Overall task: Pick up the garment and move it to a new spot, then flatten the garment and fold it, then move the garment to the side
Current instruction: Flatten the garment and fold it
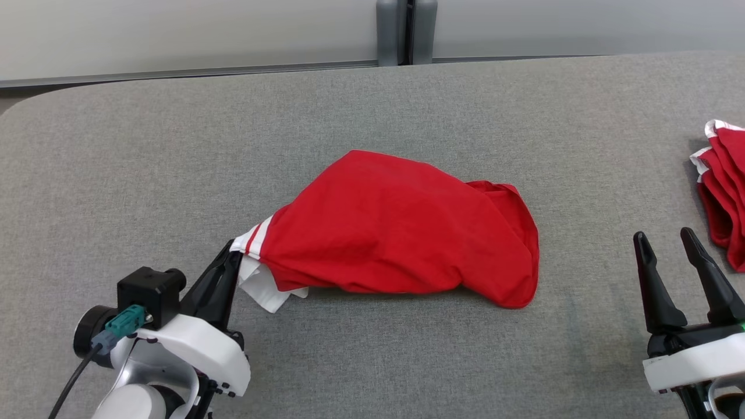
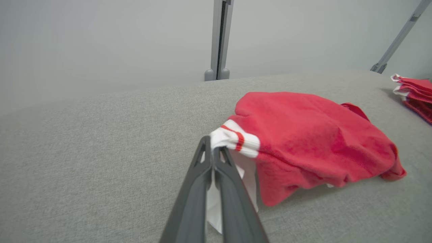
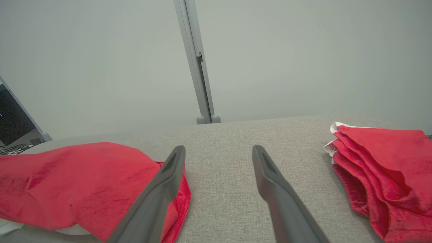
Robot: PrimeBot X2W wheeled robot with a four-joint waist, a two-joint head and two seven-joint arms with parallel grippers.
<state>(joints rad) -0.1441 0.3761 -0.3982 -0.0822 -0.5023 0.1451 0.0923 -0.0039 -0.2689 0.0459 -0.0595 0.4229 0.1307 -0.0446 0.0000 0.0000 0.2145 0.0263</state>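
One garment (image 1: 401,227) edge in left gripper (image 1: 233,253)

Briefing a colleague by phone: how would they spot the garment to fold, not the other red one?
On the grey table, a crumpled red garment lies mid-surface. Unlike the red pile at the right edge, its white-striped cuff is pinched in the left gripper.

We are seeing no readable text, labels, brands, numbers or signs in any of these views.
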